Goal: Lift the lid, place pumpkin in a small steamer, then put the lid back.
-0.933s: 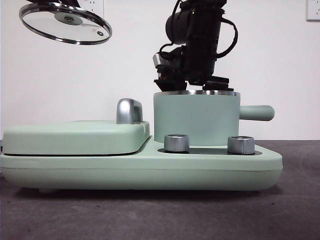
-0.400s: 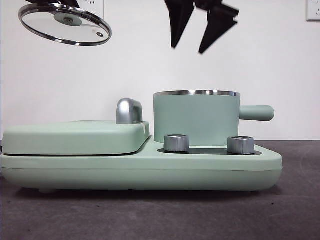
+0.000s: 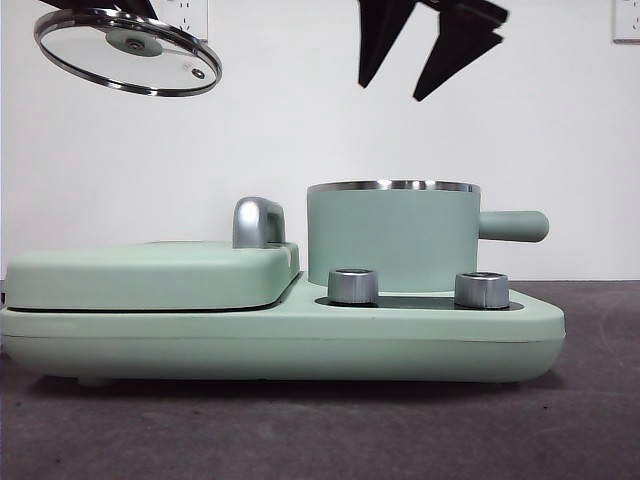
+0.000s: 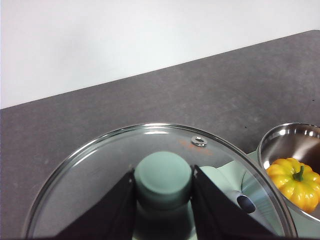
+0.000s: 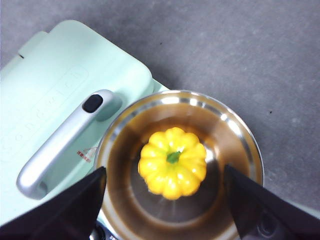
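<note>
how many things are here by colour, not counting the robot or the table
Mint-green: 3, the small steamer, the flat cover and the appliance base
Yellow-orange: 1, the pumpkin
Clear glass with steel rim: 1, the lid
Silver: 3, two knobs and the cover handle
Total: 8

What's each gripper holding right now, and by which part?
The left gripper holds the lid by its knob, up in the air. The right gripper, open above the small steamer, holds nothing; the pumpkin lies inside.
</note>
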### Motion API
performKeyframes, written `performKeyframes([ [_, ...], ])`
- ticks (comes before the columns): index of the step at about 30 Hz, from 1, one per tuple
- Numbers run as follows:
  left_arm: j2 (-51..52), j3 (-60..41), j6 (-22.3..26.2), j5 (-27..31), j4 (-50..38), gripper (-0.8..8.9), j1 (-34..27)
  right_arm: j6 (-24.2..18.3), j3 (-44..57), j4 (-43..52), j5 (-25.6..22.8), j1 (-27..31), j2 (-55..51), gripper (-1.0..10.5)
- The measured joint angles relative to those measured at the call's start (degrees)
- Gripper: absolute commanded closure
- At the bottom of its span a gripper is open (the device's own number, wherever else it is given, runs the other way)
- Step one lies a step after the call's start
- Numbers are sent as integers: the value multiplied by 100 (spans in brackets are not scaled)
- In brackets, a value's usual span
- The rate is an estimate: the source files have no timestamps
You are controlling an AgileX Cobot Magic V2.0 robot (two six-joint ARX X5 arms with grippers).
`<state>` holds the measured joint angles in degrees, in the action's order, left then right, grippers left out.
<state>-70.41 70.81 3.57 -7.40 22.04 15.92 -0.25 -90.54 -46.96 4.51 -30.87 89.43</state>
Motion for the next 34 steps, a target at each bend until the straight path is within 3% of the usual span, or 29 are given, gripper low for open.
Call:
performKeyframes([
  [8, 0, 0, 0, -168, 0, 804, 2, 216, 1880, 1198, -24, 0, -1495, 588],
  [16, -2, 0, 2, -304, 0, 804, 94, 334, 3276, 1403, -155, 0, -2691, 587],
  [20, -63, 0, 2, -306, -17, 804, 232, 391, 3687, 1414, -186, 0, -3254, 588],
  [26, -376, 0, 7, -304, -61, 804, 562, 525, 3991, 1296, -649, -4, -4162, 588],
  [34, -627, 0, 7, -308, -671, 804, 1163, 531, 4015, 374, -1292, -4, -4909, 588],
])
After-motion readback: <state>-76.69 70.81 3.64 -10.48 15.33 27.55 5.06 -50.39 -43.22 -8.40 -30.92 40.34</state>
